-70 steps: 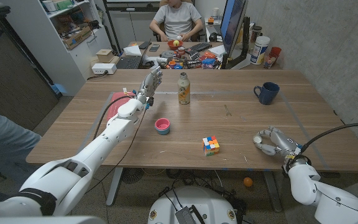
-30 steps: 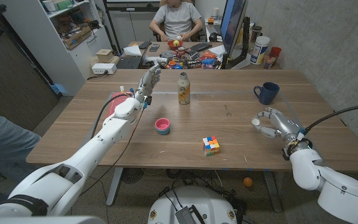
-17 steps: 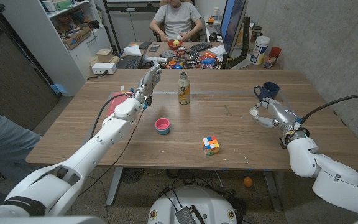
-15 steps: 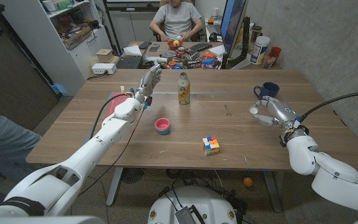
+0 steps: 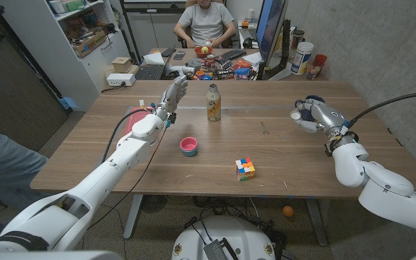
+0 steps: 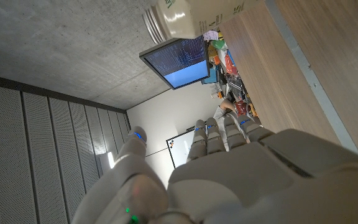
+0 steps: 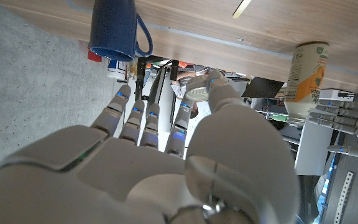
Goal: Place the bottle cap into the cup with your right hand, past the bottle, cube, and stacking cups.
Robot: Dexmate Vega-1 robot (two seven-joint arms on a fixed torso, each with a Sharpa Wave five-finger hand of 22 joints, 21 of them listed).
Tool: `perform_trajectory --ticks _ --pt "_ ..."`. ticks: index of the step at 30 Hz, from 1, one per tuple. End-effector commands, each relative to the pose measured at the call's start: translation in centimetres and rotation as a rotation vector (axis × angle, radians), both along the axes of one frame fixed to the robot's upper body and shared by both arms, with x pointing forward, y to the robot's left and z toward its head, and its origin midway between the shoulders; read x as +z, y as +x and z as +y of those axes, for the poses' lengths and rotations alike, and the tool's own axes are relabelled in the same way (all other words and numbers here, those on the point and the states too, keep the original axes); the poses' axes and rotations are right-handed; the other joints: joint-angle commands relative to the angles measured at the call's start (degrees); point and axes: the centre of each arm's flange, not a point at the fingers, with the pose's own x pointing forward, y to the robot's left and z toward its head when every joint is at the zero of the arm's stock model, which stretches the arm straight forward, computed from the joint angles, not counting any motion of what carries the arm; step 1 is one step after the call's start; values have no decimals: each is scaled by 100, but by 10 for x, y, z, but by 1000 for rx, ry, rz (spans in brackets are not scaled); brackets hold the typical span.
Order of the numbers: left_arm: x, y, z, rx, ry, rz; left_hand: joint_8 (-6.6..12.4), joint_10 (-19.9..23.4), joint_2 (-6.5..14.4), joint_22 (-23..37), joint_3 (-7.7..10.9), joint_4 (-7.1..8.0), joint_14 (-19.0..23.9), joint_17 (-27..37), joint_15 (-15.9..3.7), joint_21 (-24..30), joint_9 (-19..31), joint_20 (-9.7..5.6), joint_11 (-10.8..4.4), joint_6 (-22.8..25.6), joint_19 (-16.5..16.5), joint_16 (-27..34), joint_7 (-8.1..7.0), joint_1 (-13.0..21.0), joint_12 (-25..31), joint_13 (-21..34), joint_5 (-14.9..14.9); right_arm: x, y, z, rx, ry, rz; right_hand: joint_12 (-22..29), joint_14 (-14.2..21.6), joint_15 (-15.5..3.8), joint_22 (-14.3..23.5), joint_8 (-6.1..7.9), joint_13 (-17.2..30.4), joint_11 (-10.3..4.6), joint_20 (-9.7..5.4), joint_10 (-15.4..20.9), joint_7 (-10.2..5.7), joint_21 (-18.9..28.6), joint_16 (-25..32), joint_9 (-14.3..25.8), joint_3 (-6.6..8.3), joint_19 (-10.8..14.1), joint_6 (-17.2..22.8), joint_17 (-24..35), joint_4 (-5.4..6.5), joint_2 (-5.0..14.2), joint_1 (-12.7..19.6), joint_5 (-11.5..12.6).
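The wooden table (image 5: 280, 155) carries every item in play. The right hand (image 5: 315, 115) is raised above its far right part, directly in front of the blue cup (image 5: 313, 100) as the head view shows it, so that only part of the cup is visible behind the fingers. The cup stands upright, mouth up; in the right wrist view the blue cup (image 7: 115, 30) lies just ahead of the fingertips (image 7: 122, 93), offset toward the finger side (handle facing the thumb side). The white bottle cap (image 7: 197, 92) is pinched at the thumb tip of the right hand (image 7: 160, 162), the other fingers extended. Judgement: the cap must shift across from the thumb side until above the cup mouth before release.

The left hand (image 5: 175, 94), fingers spread and holding nothing, stands upright well left of the bottle (image 5: 213, 102), far from the cup.
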Motion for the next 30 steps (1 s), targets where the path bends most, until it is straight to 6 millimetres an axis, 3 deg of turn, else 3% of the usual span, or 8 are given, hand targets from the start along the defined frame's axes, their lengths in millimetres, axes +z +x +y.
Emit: perform_trajectory --ticks 1,12,30 --pt "-3 -5 5 11 4 1 28 -2 67 8 -13 -11 1 19 28 1 17 30 -18 43 -3 11 2 11 30 17 -10 30 9 -4 -18 2 -42 37 89 40 13 197 11 6 -24 68 86 -3 69 210 -6 52 373 15 -6 75 20 -11" --pt "5 -16 14 37 30 -14 26 4 69 8 -18 -13 1 19 28 2 17 32 -3 40 -2 13 5 11 33 18 -10 43 24 -7 -28 27 -50 25 167 157 14 245 8 33 -23 128 181 -24 56 189 -9 43 504 -14 -55 55 55 -31" --pt "6 -26 21 34 29 -20 24 0 72 8 -25 -15 2 19 26 1 17 30 -14 40 -3 14 3 12 32 18 -11 62 53 -7 -24 58 -47 -5 195 161 14 270 7 17 -13 141 161 -45 28 163 2 13 590 -29 -67 51 54 -37"
